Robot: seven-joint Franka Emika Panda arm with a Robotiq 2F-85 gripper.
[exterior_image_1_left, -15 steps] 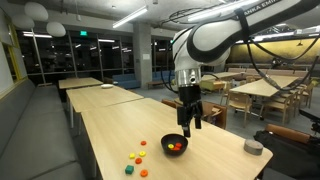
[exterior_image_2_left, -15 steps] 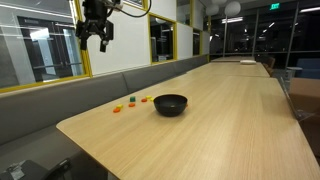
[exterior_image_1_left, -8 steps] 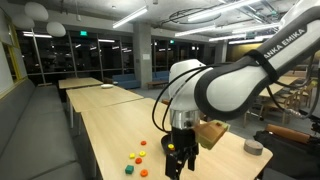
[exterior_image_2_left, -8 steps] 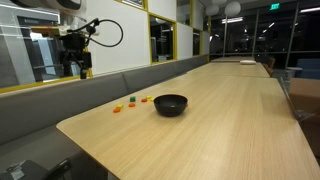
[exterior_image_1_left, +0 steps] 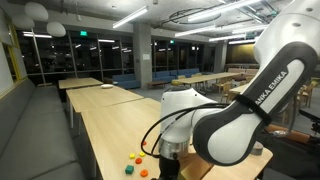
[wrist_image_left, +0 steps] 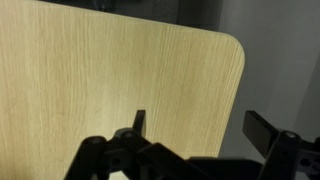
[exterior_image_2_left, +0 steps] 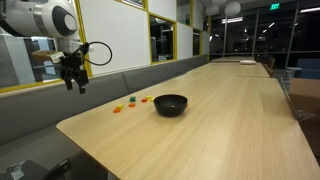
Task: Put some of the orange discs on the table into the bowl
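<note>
The long light-wood surface runs lengthwise from the near rounded corner away toward 1 o'clock in an exterior view, and toward 11 o'clock in an exterior view. The black bowl stands upright on it, mouth up, near the middle of the surface's width. The orange discs lie flat in a loose row at the bowl's 9 to 10 o'clock, close to it but not touching it; from the opposite side they show among yellow and green pieces, and the arm hides the bowl.

The hand hangs fingers-down at the bowl's 10 o'clock, well apart, above the surface's rounded corner. In the wrist view the hand is spread wide with nothing between its fingers, over a rounded corner of the surface.

The white arm carries the letters "ANKA EMIKA". A green wall sign is too small to read.
</note>
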